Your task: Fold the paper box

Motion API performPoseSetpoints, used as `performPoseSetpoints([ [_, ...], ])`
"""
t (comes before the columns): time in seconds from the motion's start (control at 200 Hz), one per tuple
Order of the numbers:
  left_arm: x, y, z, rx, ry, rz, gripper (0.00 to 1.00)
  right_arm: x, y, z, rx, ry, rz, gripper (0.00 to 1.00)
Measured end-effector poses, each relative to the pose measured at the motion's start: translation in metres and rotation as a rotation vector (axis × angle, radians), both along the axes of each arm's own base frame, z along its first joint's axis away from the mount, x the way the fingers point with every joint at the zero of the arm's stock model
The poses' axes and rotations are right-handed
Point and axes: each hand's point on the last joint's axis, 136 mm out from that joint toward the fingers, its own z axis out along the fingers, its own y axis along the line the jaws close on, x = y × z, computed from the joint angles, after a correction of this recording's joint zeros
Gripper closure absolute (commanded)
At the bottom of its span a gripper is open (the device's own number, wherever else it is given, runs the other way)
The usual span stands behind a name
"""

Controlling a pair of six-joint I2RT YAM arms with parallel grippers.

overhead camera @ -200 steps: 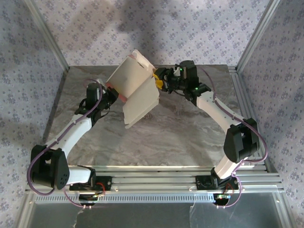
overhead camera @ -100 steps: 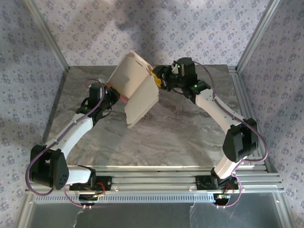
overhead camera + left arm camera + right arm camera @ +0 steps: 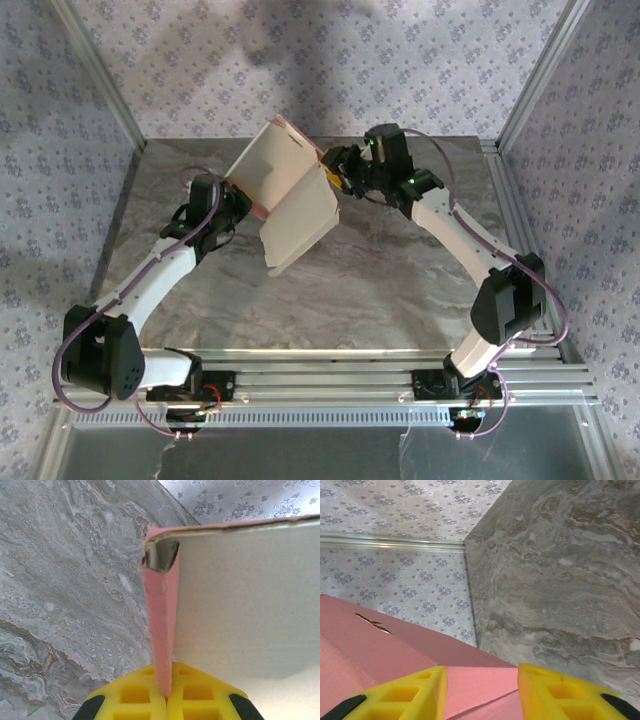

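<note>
Left gripper [image 3: 167, 696] clamps the box's [image 3: 240, 595] pink edge, holding it up; right gripper [image 3: 482, 680] has its jaws half open against the pink side.

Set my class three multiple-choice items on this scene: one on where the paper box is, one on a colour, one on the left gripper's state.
1. Where is the paper box? A flat on the table; B held up above the table; C under the table.
2. What colour are the right gripper's fingers? A blue; B yellow; C green.
3. The left gripper is: A wide open; B clear of the box; C shut on the box's pink edge.
Key: 1 B, the top view shows it raised between the arms; 2 B, the right wrist view shows yellow; 3 C, its fingers pinch the pink flap.
</note>
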Motion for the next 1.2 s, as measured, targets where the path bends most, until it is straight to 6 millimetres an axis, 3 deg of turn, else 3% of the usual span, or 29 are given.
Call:
performPoseSetpoints([
  [0.33,-0.001,-0.007,0.004,-0.013,-0.005,-0.026,1.00,-0.005,-0.015,0.015,0.049,-0.049,-0.039,0.52],
  [0.66,-0.001,-0.008,0.006,-0.019,-0.006,-0.027,1.00,-0.004,-0.009,0.021,0.073,-0.072,-0.030,0.50],
  [0.88,-0.004,-0.006,0.001,-0.019,0.023,-0.015,1.00,-0.003,0.004,0.011,0.067,-0.061,-0.008,0.51],
  [1.199,-0.003,-0.003,0.003,-0.007,0.026,0.000,1.00,-0.002,0.009,0.004,0.025,-0.049,-0.005,0.73],
])
